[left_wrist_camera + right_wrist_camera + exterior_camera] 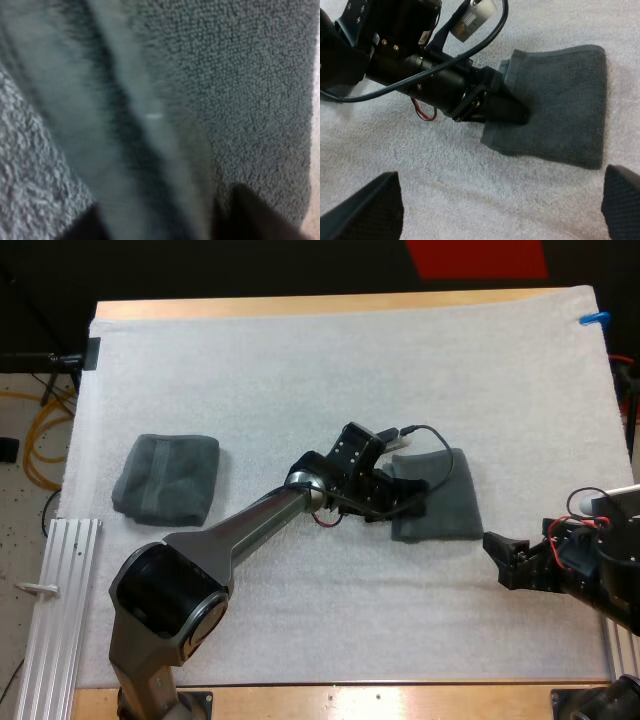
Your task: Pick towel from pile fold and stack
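Observation:
A dark grey-green folded towel (445, 508) lies flat on the white mat, right of centre. My left gripper (408, 496) is down at its left edge, and in the left wrist view a ridge of the towel (150, 150) runs between the two dark fingers (250, 215), which press on it from both sides. From the right wrist view the left gripper (507, 107) lies over the towel (560, 100) where its edge is lifted. My right gripper (503, 562) hovers open just right of the towel's near corner, holding nothing (500, 175). A second, folded towel (165, 478) sits at the left.
The white mat (330, 370) covers most of the wooden table. An aluminium rail (55, 610) lies along the table's near left edge.

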